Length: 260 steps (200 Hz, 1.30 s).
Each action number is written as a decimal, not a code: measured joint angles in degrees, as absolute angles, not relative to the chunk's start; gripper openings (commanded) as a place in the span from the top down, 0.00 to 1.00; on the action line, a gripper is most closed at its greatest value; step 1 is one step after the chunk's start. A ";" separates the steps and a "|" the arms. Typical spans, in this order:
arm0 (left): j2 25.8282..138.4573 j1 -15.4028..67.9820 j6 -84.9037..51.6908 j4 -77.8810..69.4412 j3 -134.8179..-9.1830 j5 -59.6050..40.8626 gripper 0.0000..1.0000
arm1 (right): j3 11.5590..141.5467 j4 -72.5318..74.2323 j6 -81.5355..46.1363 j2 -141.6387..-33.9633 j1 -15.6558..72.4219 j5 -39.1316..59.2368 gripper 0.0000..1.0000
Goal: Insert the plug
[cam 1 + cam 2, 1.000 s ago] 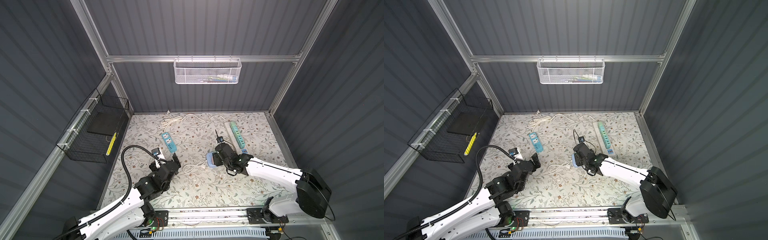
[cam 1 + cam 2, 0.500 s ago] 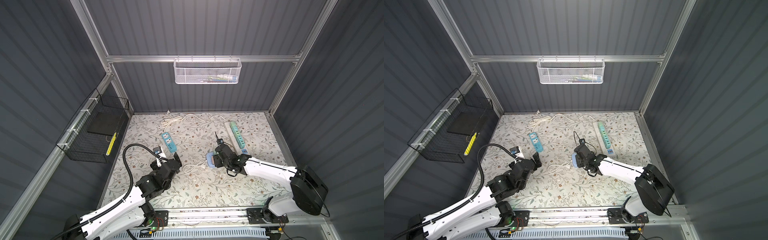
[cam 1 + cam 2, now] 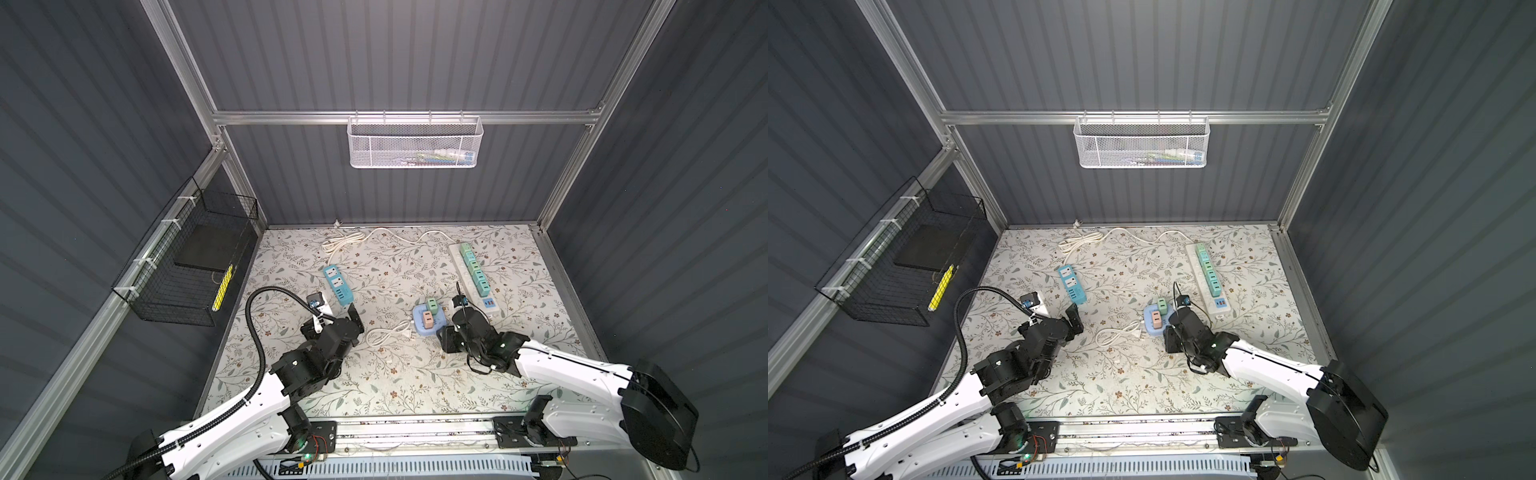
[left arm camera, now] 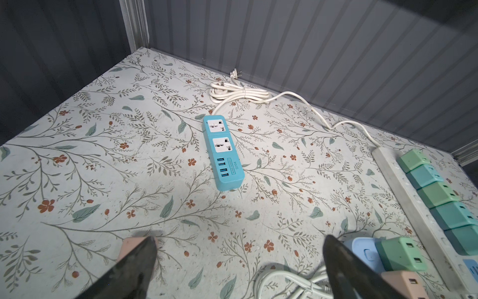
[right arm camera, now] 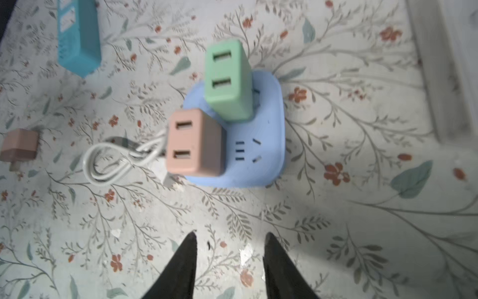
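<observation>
Right end effector (image 5: pixel 231 235): jaws partly open, narrow gap, nothing in it; fingers (image 5: pixel 185 266) hang apart from the blue socket hub (image 5: pixel 258 168), at its 4 o'clock in both top views.

Pink plug (image 5: pixel 192 145) stands upright in the hub, on the side nearest the white cable coil (image 5: pixel 116 160); right wrist view is blurred, so cannot tell if it is fully seated; green plug (image 5: pixel 229 82) is also in the hub, just beside the pink one at its 12 o'clock in both top views; a set of socket holes shows on the hub face next to the pink plug.

Hub sits just 3 o'clock of worktop (image 3: pixel 395 374) centre; coil at the hub's 9 o'clock.

Left end effector (image 4: pixel 240 240): jaws spread wide, holding nothing; low over the worktop, beyond the coil at the hub's 9 o'clock; loose pink plug (image 4: pixel 130 243) lies just beside one finger, partly hidden by it.

Blue power strip (image 3: pixel 338 284) at 10 o'clock of centre; white power strip (image 4: pixel 407 196) with a row of green and teal plugs at 1 o'clock.
</observation>
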State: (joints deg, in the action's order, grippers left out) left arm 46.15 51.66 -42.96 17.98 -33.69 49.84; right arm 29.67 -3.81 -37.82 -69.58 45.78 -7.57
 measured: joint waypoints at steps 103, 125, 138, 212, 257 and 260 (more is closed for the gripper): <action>50.37 41.19 -38.48 18.46 -40.60 43.00 0.00 | 36.07 13.78 -41.32 -91.90 39.53 -2.48 0.55; 52.82 38.37 -37.45 18.85 -42.57 41.39 0.00 | 40.66 14.15 -40.18 -95.04 36.69 -1.69 0.54; 55.00 37.54 -36.95 19.38 -43.70 40.45 0.00 | 43.75 14.13 -39.31 -96.97 34.72 -0.99 0.53; 75.05 25.69 -33.98 22.15 -54.54 30.55 0.00 | 54.11 9.34 -32.42 -98.70 26.89 2.81 0.37; 96.20 21.74 -31.51 24.88 -68.27 25.32 0.00 | 52.99 2.17 -29.54 -87.15 27.22 6.31 0.21; 97.34 21.54 -31.44 25.08 -69.06 25.04 0.00 | 52.99 1.69 -29.32 -86.61 27.27 6.55 0.21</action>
